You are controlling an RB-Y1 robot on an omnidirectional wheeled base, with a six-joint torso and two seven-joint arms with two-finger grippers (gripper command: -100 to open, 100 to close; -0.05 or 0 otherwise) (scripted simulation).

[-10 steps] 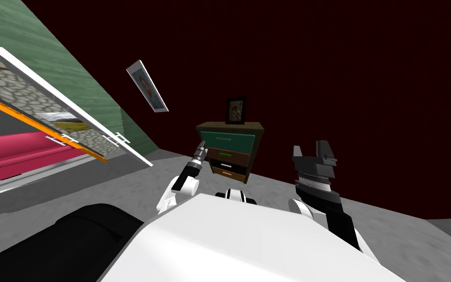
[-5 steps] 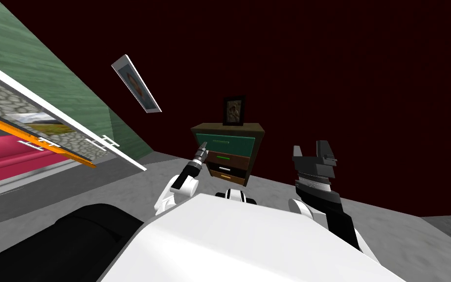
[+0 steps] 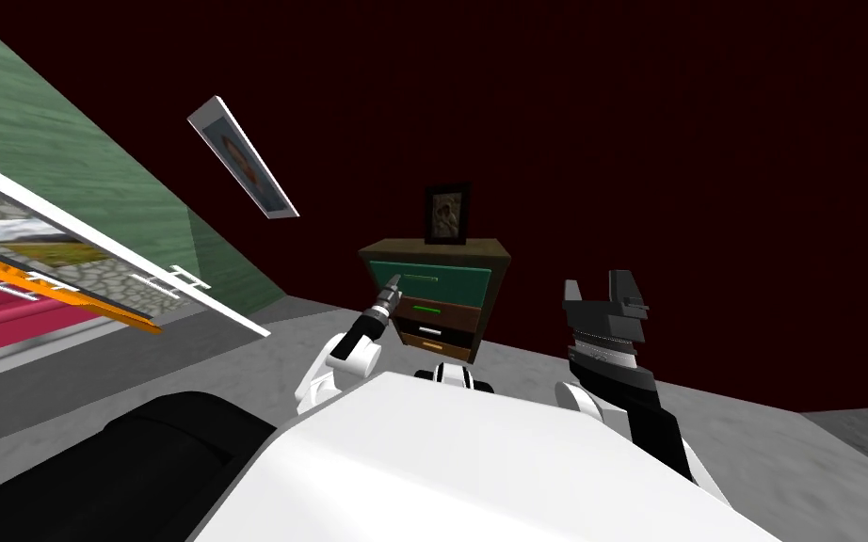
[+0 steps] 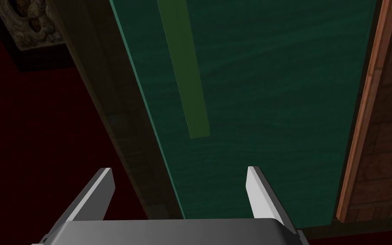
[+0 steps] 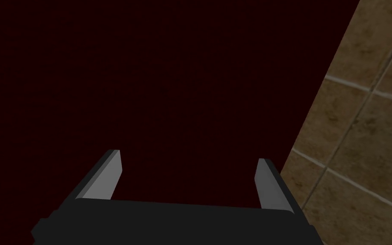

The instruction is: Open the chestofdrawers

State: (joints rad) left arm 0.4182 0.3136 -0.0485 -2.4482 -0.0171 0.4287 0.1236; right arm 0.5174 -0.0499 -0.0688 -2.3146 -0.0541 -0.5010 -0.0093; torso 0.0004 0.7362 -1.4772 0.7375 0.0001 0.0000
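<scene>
Against the dark red wall stands the chest of drawers on the grey floor, with a small framed picture on its top. The left claw hovers close before the green top drawer, fingers apart, just short of the end of its paler green handle. The right claw is raised off to the chest's right, fingers likewise apart.

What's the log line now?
left gripper: fingers open, facing teal top drawer front, short of its pale green bar handle | right gripper: fingers open, holding nothing | dark brown chest of drawers: handle not gripped
</scene>
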